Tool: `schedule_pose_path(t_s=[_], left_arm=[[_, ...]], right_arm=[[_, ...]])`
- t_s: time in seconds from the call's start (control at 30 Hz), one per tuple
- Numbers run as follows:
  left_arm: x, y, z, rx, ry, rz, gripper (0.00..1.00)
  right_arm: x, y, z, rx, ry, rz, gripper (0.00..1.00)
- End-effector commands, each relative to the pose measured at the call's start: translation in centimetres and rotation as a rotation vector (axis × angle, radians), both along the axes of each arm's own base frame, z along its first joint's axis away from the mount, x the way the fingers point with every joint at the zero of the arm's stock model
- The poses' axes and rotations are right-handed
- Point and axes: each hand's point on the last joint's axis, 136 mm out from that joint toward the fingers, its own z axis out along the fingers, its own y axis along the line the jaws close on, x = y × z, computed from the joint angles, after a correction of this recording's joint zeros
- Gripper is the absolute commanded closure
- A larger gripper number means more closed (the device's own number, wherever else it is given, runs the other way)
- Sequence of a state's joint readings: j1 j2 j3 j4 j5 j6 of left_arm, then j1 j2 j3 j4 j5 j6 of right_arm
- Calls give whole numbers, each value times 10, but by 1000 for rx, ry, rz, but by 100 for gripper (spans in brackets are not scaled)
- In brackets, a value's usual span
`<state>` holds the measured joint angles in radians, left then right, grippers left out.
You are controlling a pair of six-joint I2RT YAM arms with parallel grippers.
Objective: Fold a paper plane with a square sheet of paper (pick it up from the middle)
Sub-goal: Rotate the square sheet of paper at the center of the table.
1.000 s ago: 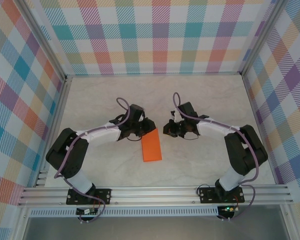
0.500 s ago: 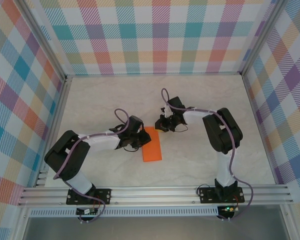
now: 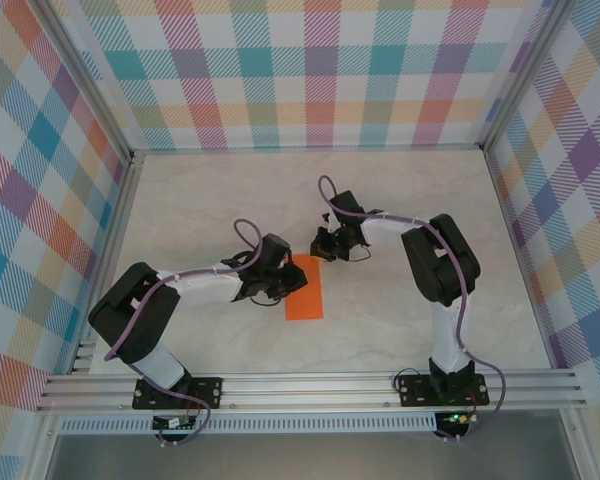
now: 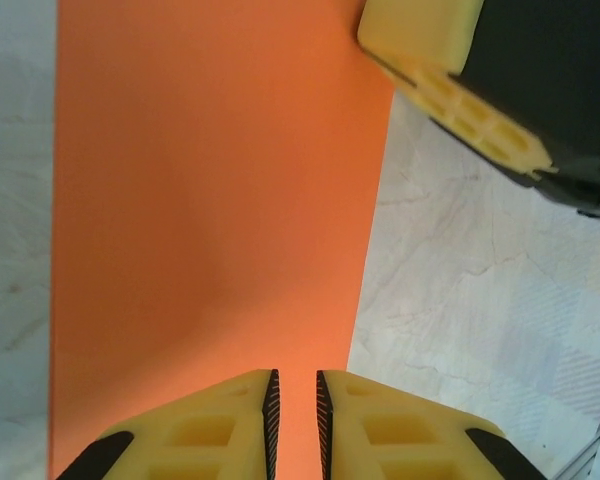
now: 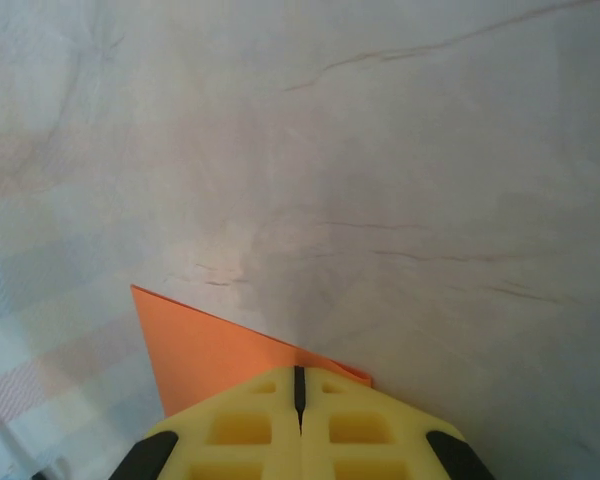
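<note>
Paper (image 3: 304, 292): orange, folded to a narrow flat rectangle w/ crisp long edges, lying mid-worktop (image 3: 410, 200) betw my arms. My left hand (image 4: 294, 400) sits low over its left part, fingers a slit apart, nothing pinched. My right hand (image 5: 299, 385) is pressed together, tips at its far corner

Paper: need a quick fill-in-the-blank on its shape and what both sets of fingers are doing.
1. The paper lies flat on the table as a long ____, not a square.
2. The right fingers are ____, with the paper's far corner just under their tips.
3. The left fingers are over the paper with a narrow ____ between them.

Missing words: rectangle; shut; gap
</note>
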<state>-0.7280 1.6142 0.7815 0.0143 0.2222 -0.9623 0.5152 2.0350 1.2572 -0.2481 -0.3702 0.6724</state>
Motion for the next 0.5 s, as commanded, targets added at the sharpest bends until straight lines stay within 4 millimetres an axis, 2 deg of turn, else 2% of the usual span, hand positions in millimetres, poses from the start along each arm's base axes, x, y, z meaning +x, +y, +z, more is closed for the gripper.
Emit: schedule_pose_path(t_s=[0.0,0.13,0.27,0.37,0.47], left_arm=[[-3,-22,23,-60,-43,-23,79],[-14,-47,22,-90,-37,-71,79],[-25,-69,13,-85,-22,-120,79],[-30,-71,-2,-43,0,-124,81],[-33,-60,-16,2,21,-99,84]], right_arm=[[-6,-46,-16,-193,30,-184,95],[-12,-64,-16,-228,32,-290,95],[-18,-71,-17,-232,42,-344,95],[-20,-74,-15,-227,38,-357,95],[-20,-72,-11,-209,30,-344,95]])
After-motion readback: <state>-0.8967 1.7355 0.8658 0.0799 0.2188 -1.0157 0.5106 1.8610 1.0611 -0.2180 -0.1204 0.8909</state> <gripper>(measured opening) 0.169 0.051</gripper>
